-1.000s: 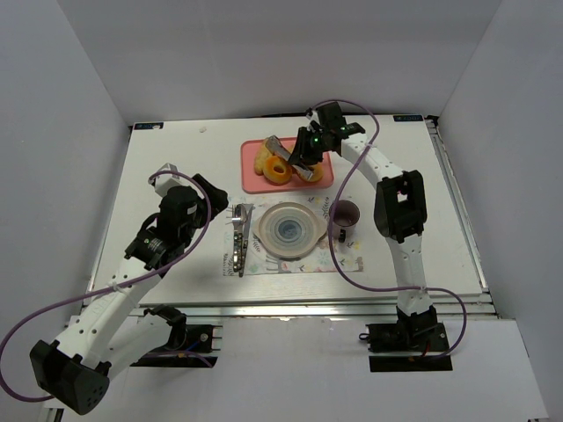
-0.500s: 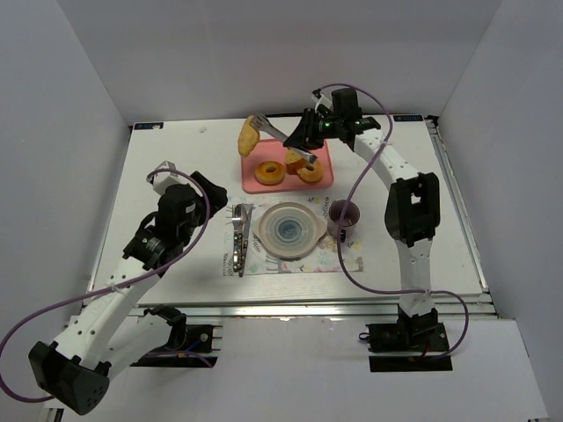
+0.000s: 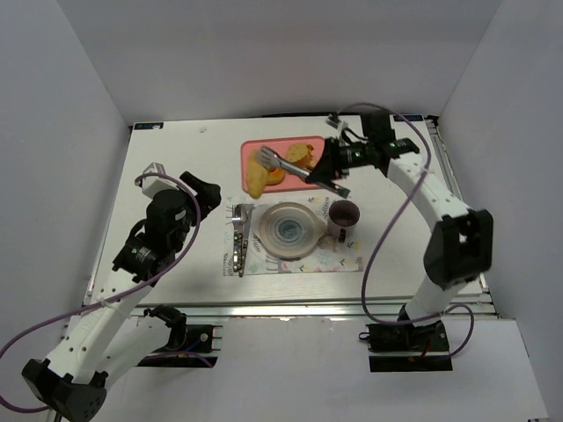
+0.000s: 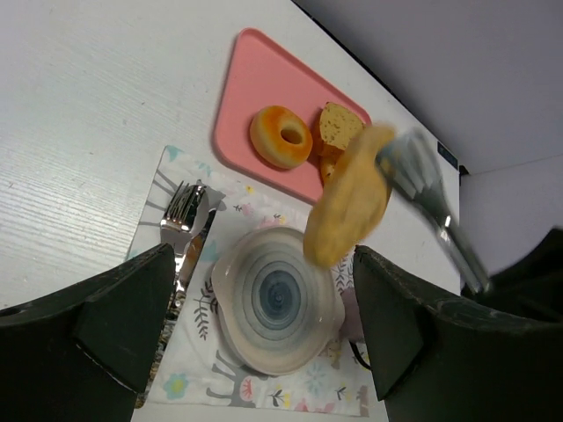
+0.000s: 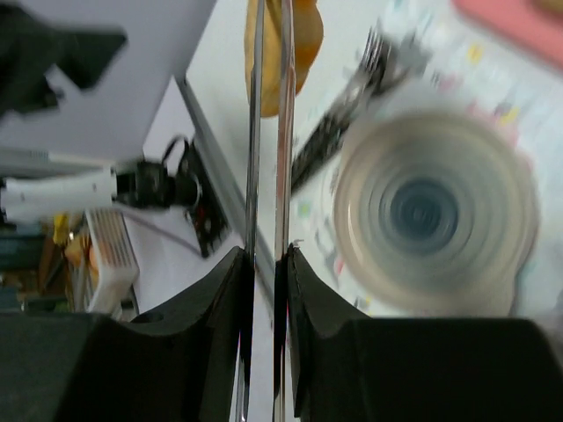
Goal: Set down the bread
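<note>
Right gripper [image 3: 332, 170] is clenched on tongs [image 3: 286, 163] that pinch the bread [image 3: 257, 182] in the air at the tray's [image 3: 249, 151] near edge. I'd centre it over the plate [image 3: 286, 230], lower it gently, then ease the squeeze.

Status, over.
Left tool open, idle. Right tool shut on metal tongs holding golden-yellow oval bread roll aloft near pink tray. Grey ringed plate bare.

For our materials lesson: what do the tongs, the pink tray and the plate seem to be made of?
Tongs: metal, probably steel; thin, grey, shiny.
Pink tray: likely plastic; uniform matte colour, rounded corners.
Plate: perhaps glazed ceramic or glass; glossy, concentric rings.
</note>
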### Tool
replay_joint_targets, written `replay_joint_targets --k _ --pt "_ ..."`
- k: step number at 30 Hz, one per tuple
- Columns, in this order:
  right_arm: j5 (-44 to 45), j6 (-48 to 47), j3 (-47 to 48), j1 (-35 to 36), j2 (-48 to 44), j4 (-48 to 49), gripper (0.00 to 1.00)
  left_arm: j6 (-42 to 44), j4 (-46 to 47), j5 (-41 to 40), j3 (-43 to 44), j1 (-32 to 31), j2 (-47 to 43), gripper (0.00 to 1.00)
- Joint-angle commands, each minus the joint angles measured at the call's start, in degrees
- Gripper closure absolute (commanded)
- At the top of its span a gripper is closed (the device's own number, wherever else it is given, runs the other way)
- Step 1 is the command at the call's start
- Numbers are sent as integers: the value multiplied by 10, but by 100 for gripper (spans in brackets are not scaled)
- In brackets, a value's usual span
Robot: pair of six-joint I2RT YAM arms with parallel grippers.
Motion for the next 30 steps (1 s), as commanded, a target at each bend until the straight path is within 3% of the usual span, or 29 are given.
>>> replay_joint_targets --k 1,5,12,27,28,30 --pt "-24 -131 -84 -14 -84 -108 100 7 4 -8 1 -1 -20 9" --pt "31 -207 -208 -19 -183 -145 100 9 13 0 -14 -1 -32 9" --pt "108 -227 -305 -22 -228 -135 100 9 23 22 -36 -1 -43 9" --pt "117 -211 -210 -42 -115 -113 99 -22 -15 -6 -40 -1 -106 9" --pt "117 -210 -209 -42 -111 -113 97 -24 -16 -7 -41 -1 -112 9" --pt "117 -213 -207 -42 -108 -118 80 -27 -18 -9 -44 -1 -116 9"
